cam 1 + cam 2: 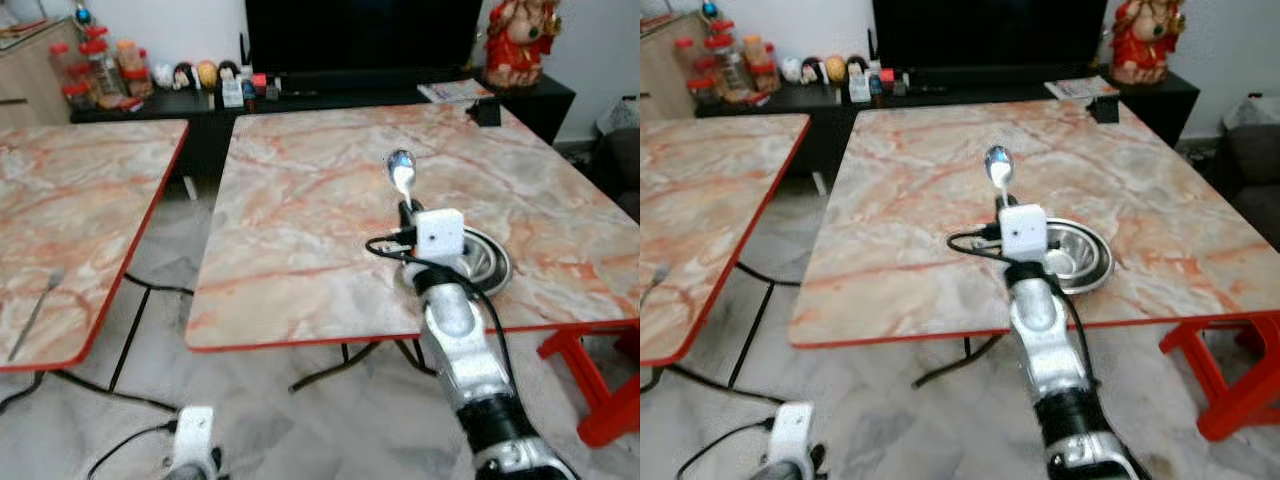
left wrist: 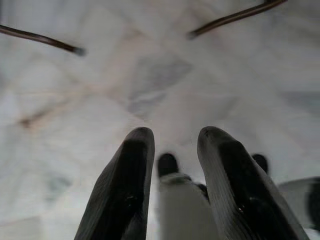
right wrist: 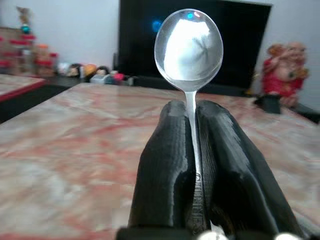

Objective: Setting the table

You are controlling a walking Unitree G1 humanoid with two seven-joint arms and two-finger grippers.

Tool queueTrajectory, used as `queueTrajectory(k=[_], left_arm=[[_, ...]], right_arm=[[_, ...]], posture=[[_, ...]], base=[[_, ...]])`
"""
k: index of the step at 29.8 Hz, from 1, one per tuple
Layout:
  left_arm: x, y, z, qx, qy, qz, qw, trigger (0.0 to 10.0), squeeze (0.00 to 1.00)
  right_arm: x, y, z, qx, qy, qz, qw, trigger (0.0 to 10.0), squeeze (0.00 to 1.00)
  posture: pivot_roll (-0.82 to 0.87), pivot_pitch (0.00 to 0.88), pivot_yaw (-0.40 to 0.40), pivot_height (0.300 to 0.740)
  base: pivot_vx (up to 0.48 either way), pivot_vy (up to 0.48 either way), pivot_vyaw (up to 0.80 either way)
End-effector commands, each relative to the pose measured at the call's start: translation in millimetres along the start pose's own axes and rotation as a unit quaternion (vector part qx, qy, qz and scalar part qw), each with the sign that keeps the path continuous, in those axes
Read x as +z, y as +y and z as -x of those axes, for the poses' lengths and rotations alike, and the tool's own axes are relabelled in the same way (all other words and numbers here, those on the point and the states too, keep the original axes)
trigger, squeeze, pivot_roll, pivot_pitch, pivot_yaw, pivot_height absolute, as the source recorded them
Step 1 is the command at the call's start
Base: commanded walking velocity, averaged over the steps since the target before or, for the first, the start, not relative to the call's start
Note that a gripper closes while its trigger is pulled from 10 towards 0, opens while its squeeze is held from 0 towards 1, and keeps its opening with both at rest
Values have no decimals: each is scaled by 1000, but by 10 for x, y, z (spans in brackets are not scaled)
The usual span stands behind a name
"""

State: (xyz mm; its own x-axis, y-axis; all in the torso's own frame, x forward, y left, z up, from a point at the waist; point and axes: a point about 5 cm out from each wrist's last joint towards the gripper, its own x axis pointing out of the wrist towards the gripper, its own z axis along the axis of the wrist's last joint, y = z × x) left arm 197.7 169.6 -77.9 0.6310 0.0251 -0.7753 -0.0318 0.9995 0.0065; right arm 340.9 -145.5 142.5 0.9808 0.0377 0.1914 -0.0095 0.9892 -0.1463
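Spoon [image 3: 189, 45] clamped by its handle between the two black fingers [image 3: 165, 165] of the right end effector [image 3: 192, 112], bowl end sticking up past the fingertips. In the head views the right end effector [image 1: 404, 207] sits above the near right part of the marble tabletop [image 1: 300, 200], spoon [image 1: 401, 168] raised off the surface. Steel bowl [image 1: 487, 262] rests on the tabletop near the front edge, just beside and partly behind the right wrist's white camera box [image 1: 439, 231]. Black cable [image 1: 385, 248] loops off the wrist.

Left end effector [image 2: 175, 165] hangs low over the tiled floor [image 2: 100, 75], fingers a narrow gap apart, nothing between them. Left wrist [image 1: 192, 435] shows at the bottom edge of the left eye view, below the gap between the two tables.

Second marble tabletop [image 1: 70, 200] to the left, with a fork [image 1: 35, 312] lying near its front edge. Black TV [image 1: 360, 35] on a low dark cabinet [image 1: 330, 100] behind the tabletops, with jars [image 1: 95, 65] and small figures on its left part and a red statue [image 1: 520, 40] on its right. Small black item [image 1: 487, 111] at the far right corner of the main tabletop. Red stool [image 1: 595, 380] on the floor at right.
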Motion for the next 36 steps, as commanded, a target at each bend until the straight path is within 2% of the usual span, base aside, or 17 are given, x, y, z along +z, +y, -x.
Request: queueTrajectory(k=[1,12,27,36], left_arm=[[12,143,6,19,0,-3,1000,10000,0],[7,149,8,22,1,-2,1000,10000,0],[29,131,2,23,-2,0,1000,10000,0],[12,152,7,27,0,-7,1000,10000,0]], right_arm=[[98,118,-36,15,-16,-10,1000,10000,0],[97,114,-39,14,-15,-10,1000,10000,0],[99,88,-35,10,-16,-21,1000,10000,0],[109,69,-40,8,-18,-2,1000,10000,0]], posture=[[-102,0,-1,740],[-101,0,0,740],[-103,0,-1,740],[-103,0,-2,740]], base=[[255,0,0],[249,0,0],[0,0,0],[54,-81,115]])
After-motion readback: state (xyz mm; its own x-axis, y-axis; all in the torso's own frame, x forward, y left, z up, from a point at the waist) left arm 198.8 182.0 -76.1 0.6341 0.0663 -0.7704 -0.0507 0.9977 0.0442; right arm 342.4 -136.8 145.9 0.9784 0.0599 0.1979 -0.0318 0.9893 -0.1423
